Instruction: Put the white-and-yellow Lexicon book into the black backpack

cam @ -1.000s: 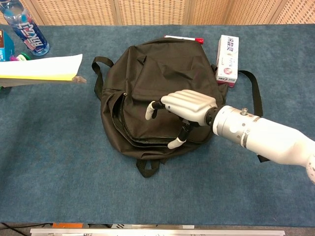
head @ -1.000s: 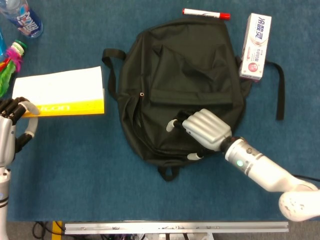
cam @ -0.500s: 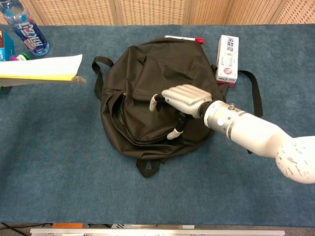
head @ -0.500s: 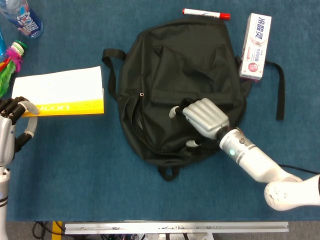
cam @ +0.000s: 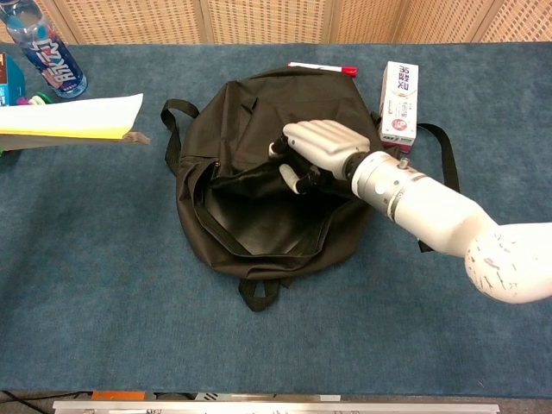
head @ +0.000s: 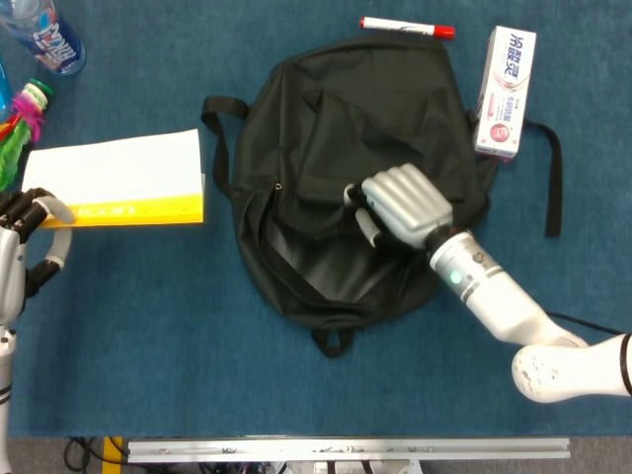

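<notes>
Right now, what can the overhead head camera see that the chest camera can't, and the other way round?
Only the head view shows the left hand holding the Lexicon book at its edge, and the book's white-and-yellow cover from above. Only the chest view shows the wicker wall behind the table; both views look into the opened backpack. Both show the right hand gripping the backpack's flap, the red marker, the toothpaste box and the water bottle.

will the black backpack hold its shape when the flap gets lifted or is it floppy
Likely floppy: the black backpack lies flat and creased. The right hand holds its flap up, and the mouth would probably sag shut if released. Probably light, since it looks empty.
</notes>
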### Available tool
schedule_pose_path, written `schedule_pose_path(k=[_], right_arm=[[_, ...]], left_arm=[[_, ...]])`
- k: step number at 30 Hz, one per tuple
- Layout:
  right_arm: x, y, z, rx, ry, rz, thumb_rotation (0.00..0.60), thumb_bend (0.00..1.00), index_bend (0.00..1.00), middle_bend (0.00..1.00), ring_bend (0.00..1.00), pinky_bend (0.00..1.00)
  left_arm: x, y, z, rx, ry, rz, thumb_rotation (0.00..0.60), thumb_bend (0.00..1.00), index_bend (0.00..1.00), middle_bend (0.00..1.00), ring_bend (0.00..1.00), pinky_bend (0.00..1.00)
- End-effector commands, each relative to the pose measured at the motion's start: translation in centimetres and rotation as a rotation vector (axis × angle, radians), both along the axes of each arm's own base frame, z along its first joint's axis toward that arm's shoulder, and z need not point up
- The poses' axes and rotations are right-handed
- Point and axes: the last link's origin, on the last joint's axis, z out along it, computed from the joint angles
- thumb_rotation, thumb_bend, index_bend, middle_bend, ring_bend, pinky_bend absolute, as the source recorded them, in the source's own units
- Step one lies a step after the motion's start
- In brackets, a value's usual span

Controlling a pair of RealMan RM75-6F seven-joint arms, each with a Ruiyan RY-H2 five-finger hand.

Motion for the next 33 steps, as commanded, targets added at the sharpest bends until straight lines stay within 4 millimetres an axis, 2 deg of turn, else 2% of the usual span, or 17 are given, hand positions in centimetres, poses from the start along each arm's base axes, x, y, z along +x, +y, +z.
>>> schedule_pose_path(k=[1, 6, 11, 23, 33], right_arm=[[0.5, -1.1, 1.4, -0.048, -0.051, -0.019, 0.600, 0.62, 0.68, 0.62, 0.58, 0.75], [1.4, -3.0, 3.2, -0.127, -0.127, -0.049, 0.600, 0.63, 0.69, 0.63, 0.60, 0.77], [2.2, -4.1, 3.5, -0.161, -0.176, -0.083, 0.600, 0.63, 0.70, 0.63, 0.61, 0.77], [5.9, -4.9, 3.2, -0.207, -0.302, -0.115, 0.600, 0.63, 0.70, 0.63, 0.61, 0.78], [8.3, -5.0, 3.2, -0.229, -0.381, -0.131, 0.600, 0.63, 0.70, 0.63, 0.61, 0.78]], left_arm=[[0.3, 0.3, 0.4, -0.013, -0.025, -0.017, 0.600, 0.41, 0.65, 0.59, 0.54, 0.55], [1.0, 0.4, 0.5, -0.039, -0.050, -0.056, 0.600, 0.41, 0.65, 0.59, 0.54, 0.55], [1.9, 0.3, 0.1, -0.090, -0.103, -0.098, 0.600, 0.41, 0.66, 0.59, 0.54, 0.55], [5.8, 0.1, -0.7, -0.206, -0.172, -0.230, 0.600, 0.41, 0.66, 0.59, 0.54, 0.55], [8.9, 0.7, -3.5, -0.330, -0.189, -0.310, 0.600, 0.40, 0.66, 0.59, 0.54, 0.55]])
